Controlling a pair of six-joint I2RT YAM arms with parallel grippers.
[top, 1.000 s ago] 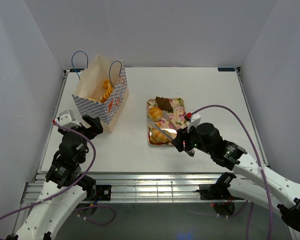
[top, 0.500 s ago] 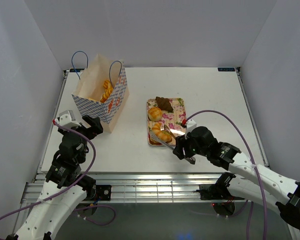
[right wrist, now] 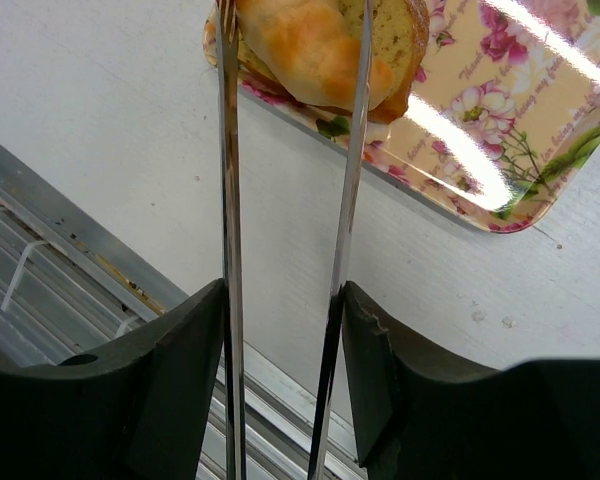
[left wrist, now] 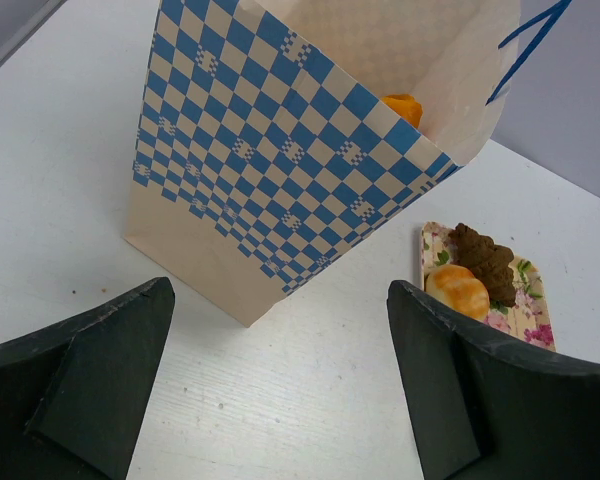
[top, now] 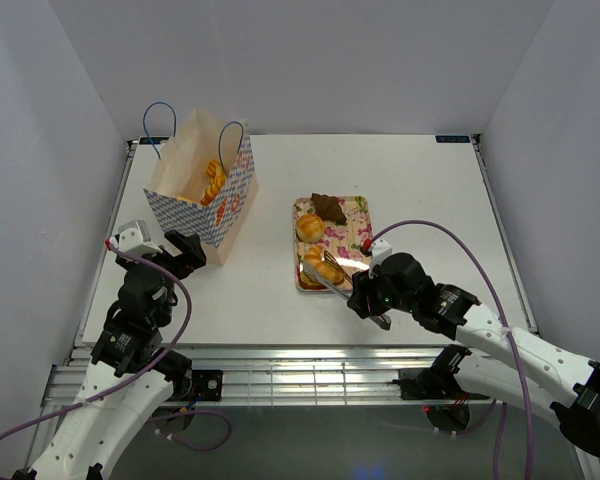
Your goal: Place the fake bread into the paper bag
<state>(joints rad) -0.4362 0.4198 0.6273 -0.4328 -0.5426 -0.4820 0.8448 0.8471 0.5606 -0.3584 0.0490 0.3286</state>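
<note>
Top view: the upright tan paper bag with blue-and-white checkered sides (top: 205, 200) stands at 10 o'clock by the white table (top: 430, 180)'s left edge, with a glossy orange twisted loaf (top: 214, 180) inside. There's bare tabletop between the bag and the floral rectangular tray (top: 358, 212).

Left wrist: the left gripper (left wrist: 280, 390) is spread wide, just short of the bag's base.

Right wrist: the right gripper (right wrist: 285, 375) is clamped on the thin silver metal tongs (right wrist: 228, 200). Their blades straddle a golden croissant-like roll (right wrist: 305, 50) at the tray's near rim; can't tell if they're pinching it.

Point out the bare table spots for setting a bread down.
Bare: the strip between paper bag and tray, and the table right of the tray. Crowded: the tray's near end, where the right gripper holds tongs.
</note>
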